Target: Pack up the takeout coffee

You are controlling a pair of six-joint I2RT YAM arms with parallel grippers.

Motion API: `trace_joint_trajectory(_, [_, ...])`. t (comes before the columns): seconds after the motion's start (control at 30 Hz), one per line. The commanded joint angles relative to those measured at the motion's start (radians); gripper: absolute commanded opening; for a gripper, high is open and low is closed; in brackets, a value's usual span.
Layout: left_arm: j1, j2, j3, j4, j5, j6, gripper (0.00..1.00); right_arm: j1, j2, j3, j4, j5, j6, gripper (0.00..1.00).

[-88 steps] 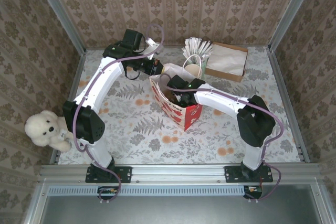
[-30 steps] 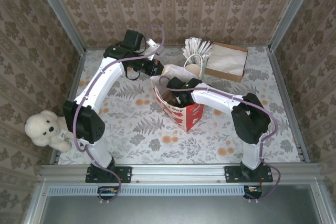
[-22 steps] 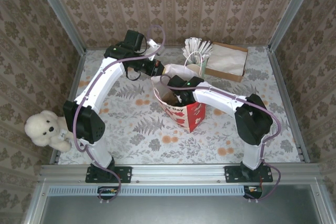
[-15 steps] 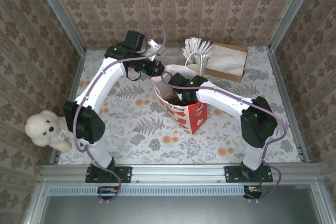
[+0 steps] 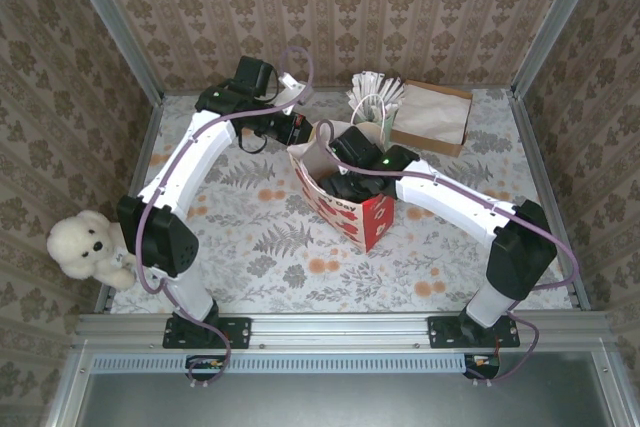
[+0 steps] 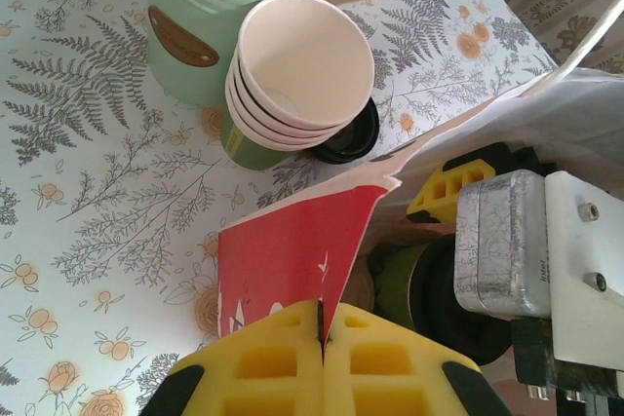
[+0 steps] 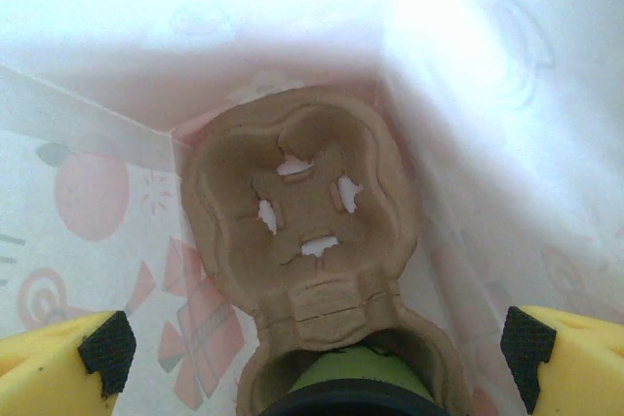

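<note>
Right wrist view looks straight down into the paper bag [image 7: 507, 94]. The right jaws stand spread wide, a yellow pad [image 7: 58, 362] at each lower corner, and grip nothing. Between them, a little below, sits the takeout coffee [image 7: 341, 377] with its green wall and black lid rim at the frame's bottom edge. It is seated in the nearer pocket of a brown pulp cup carrier [image 7: 302, 202] on the bag's floor, and neither pad touches the cup. The left wrist view has the left jaws pressed together on the bag's red rim, pinching the paper edge. Just to the right of them, inside the bag, the same cup shows beside the right arm's silver wrist body (which hides part of the lid). Beyond the left jaws, on the tabletop [image 6: 97, 192], a stack of lidless cups [image 6: 302, 70] stands just beside a green jar [image 6: 185, 36], and a loose black lid [image 6: 353, 133] lies at the stack's foot. In the top external view a cardboard box [image 5: 435, 117] and a white teddy bear [image 5: 88, 247] lie well apart from both jaws.
</note>
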Motion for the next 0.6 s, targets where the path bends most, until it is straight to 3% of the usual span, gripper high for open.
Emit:
trace_joint_trajectory(0.0, [0.002,-0.045,-0.011,-0.017,-0.018,-0.018,0.0,0.002,-0.023,-0.015,0.046,0.003,-0.022,1.0])
trace_joint_trajectory(0.37, [0.002,-0.051,-0.031,-0.005,-0.045,-0.028,0.0,0.003,-0.095,-0.063,0.128,-0.012,-0.064,1.0])
trace_joint_trajectory(0.57, [0.002,-0.045,-0.037,-0.005,-0.061,-0.06,0.0,0.001,-0.214,-0.172,0.329,-0.032,-0.133,1.0])
